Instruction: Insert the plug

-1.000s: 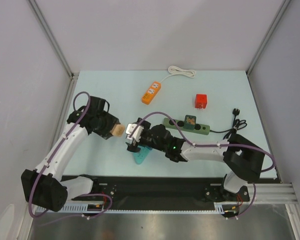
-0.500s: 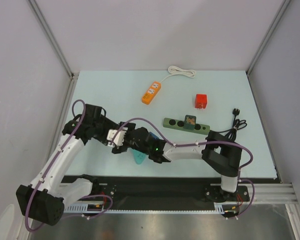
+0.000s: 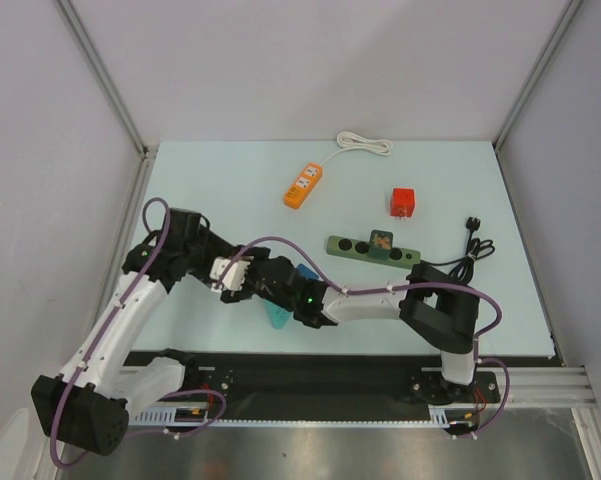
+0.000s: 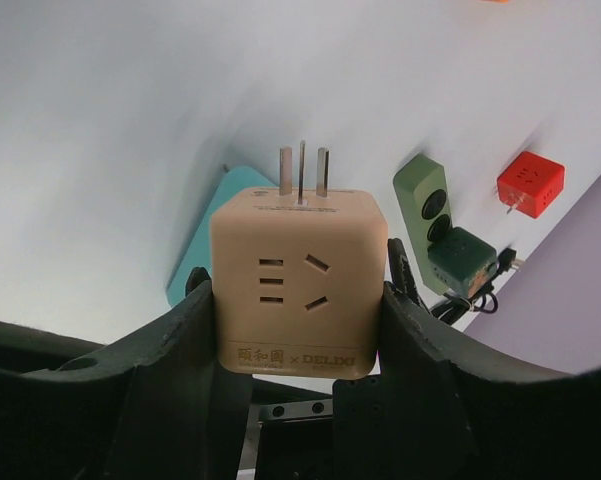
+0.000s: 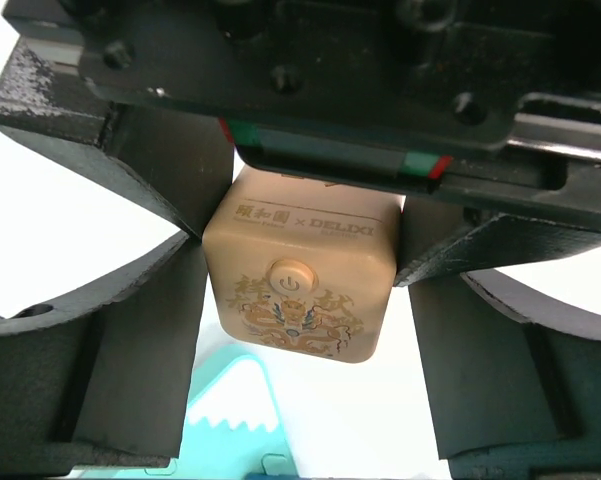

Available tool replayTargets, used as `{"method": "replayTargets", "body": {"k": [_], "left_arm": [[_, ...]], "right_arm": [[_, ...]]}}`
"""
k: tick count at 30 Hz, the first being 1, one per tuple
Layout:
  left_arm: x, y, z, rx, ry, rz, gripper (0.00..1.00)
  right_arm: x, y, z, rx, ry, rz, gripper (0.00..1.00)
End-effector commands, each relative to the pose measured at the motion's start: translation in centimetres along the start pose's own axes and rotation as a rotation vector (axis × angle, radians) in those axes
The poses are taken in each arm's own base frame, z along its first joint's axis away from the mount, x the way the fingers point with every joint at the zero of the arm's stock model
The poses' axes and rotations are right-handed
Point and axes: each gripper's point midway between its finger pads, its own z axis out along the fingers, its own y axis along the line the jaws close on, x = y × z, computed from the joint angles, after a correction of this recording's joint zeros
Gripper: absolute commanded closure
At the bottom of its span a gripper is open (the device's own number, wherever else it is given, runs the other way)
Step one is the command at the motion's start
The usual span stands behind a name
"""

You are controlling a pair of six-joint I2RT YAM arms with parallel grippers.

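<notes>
The plug is a beige cube adapter with three metal prongs pointing away. My left gripper is shut on its sides and holds it above the table. In the right wrist view the plug shows a power button and a dragon print. My right gripper faces the left one and stands open around the plug, a sliver of gap showing at its right finger. In the top view both grippers meet at the left and hide the plug.
A teal card lies under the grippers. A green power strip with a small adapter in it lies at mid-right, its black cable coiled beyond. A red cube and an orange power strip with white cord lie further back.
My right gripper has moved left up to the left gripper and its fingers have drawn in around the plug. The left arm has pulled back a little, still holding the plug.
</notes>
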Motion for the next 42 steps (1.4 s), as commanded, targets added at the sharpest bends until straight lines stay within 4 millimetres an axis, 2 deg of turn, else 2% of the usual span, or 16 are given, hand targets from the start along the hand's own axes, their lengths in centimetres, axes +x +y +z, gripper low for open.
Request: {"method": "replayTargets", "body": {"k": [1,2,5,6,8,9,16,19,22,32,35,36,38,40,41,42], "left_arm": [[0.9,-2.9,-1.6,0.120,0.067,0.034,0.94],[0.9,-3.0,-1.9,0.131,0.062,0.037,1.00],[0.5,-3.1,-2.3,0.152,0.033,0.040,1.00],[0.5,-2.8,-2.2,0.148,0.030,0.035,1.00],[0.5,-2.7,-2.3,0.148,0.024,0.028,1.00],[0.5,-2.7,-2.3,0.148,0.024,0.030,1.00],[0.4,-2.5,-1.8,0.123,0.029,0.037,1.00],[0.4,-2.6,-1.8,0.118,0.028,0.041,1.00],[0.4,-2.5,-1.7,0.111,0.032,0.039,1.00],[0.9,-2.1,-1.3,0.097,0.054,0.023,1.00],[1.1,-2.3,-1.3,0.105,0.069,0.008,1.00],[1.2,-2.4,-1.3,0.109,0.073,0.009,1.00],[1.5,-2.8,-1.3,0.128,0.096,0.013,0.96],[2.0,-2.8,-0.9,0.141,0.122,0.028,0.80],[2.2,-3.1,-0.9,0.160,0.133,0.035,0.64],[2.2,-3.0,-0.8,0.160,0.134,0.047,0.55]], "right_arm": [[-0.6,-2.2,-0.1,0.110,-0.024,0.011,1.00],[-0.5,-2.6,-0.2,0.130,-0.021,0.016,1.00],[0.0,-3.2,-0.2,0.167,-0.002,0.022,0.71],[0.1,-3.3,-0.3,0.164,-0.001,0.024,0.48],[0.1,-3.0,-0.6,0.133,-0.009,0.030,0.33],[-0.1,-3.0,-0.7,0.123,-0.018,0.036,0.22],[1.2,-3.0,-1.5,0.114,0.011,0.029,0.05],[1.3,-3.1,-1.8,0.103,0.003,0.027,0.09],[1.0,-3.2,-1.9,0.097,-0.013,0.029,0.22],[-0.9,-3.0,-1.5,0.073,-0.075,0.032,0.25],[-1.1,-2.9,-1.3,0.065,-0.081,0.041,0.64],[-1.0,-2.8,-1.3,0.066,-0.082,0.042,0.81],[-1.4,-2.8,-1.5,0.060,-0.093,0.049,0.95],[-1.7,-2.6,-1.9,0.041,-0.107,0.055,1.00],[-2.5,-2.9,-2.3,0.045,-0.129,0.070,1.00],[-2.3,-2.8,-2.6,0.037,-0.129,0.075,1.00]]}}
